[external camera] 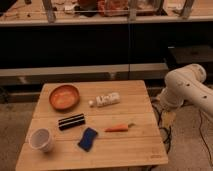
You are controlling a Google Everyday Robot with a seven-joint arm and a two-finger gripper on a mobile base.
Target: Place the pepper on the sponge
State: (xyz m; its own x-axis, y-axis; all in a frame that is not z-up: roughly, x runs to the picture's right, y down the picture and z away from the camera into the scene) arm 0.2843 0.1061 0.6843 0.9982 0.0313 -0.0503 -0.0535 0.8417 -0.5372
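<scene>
Here my arm (186,86) stands folded off the right edge of the table (125,152), its upper part cut off by the frame. My gripper (168,117) hangs low beside that edge; whether it is parted or closed I cannot tell. The pepper (119,128) lies flat, right of the sponge (88,138), with bare wood between them.

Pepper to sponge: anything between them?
Nothing: in the camera view only bare wooden table separates the slim orange-red pepper from the flat dark blue sponge. The end effector is dimly in view; the white arm stands beside the table.
</scene>
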